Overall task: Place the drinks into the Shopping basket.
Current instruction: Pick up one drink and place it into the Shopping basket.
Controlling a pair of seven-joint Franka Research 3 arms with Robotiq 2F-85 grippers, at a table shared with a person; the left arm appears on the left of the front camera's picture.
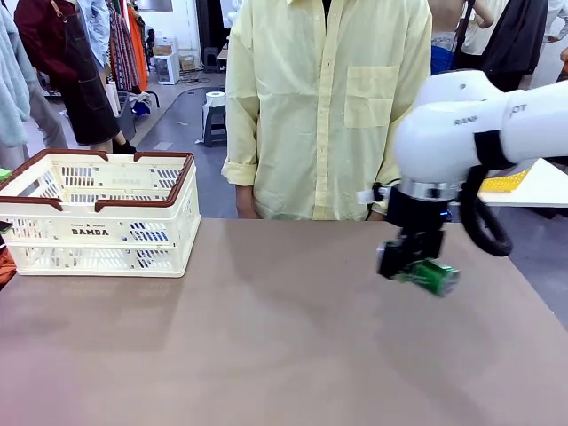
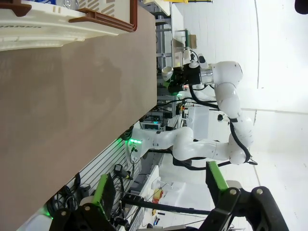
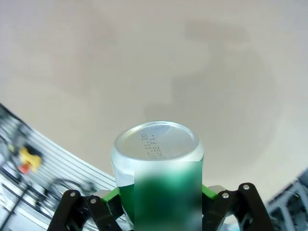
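Front view: the brown table (image 1: 266,355) spans the frame, with a person in a pale yellow shirt (image 1: 328,106) standing at its far edge. At the table's far left corner sits the Shopping basket (image 1: 98,232), cream-white and slotted, with dark red-brown rim handles and "DAMDA" on its near side. The white right arm (image 1: 479,129) enters from the right and hangs above the table's right portion, well apart from the basket. The right gripper (image 1: 417,266) is clenched on a green can (image 1: 430,276), held clear of the tabletop and lying tilted. Right wrist view confirms the grasp: green pads press either side of the can, silver end facing outward. Left wrist view shows the left gripper (image 2: 159,192) released, fingers spread with nothing between them.
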